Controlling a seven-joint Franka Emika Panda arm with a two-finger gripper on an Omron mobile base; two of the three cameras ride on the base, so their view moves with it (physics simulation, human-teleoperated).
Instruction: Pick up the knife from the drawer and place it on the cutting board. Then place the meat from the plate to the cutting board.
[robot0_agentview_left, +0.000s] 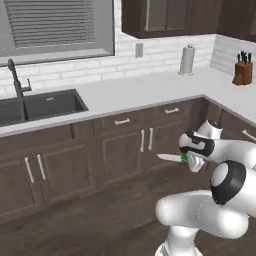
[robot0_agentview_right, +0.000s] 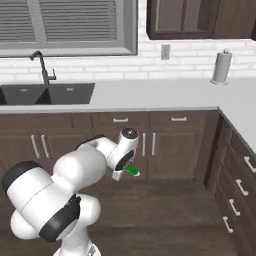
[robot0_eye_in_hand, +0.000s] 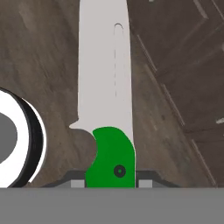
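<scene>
White counter (robot0_agentview_left: 150, 90) above dark cabinets, the reference landmark. Below its front edge, over the wood floor (robot0_agentview_left: 100, 210), the gripper (robot0_agentview_left: 192, 161) has its jaws pinched on the green handle of the knife (robot0_eye_in_hand: 107, 109), whose blade projects sinkward.

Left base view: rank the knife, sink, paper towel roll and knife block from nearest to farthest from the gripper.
1. The knife, held in the gripper, blade pointing left.
2. The sink, set in the counter, up and far to the left.
3. The paper towel roll and the knife block, both at the back of the counter; too close to call.
</scene>
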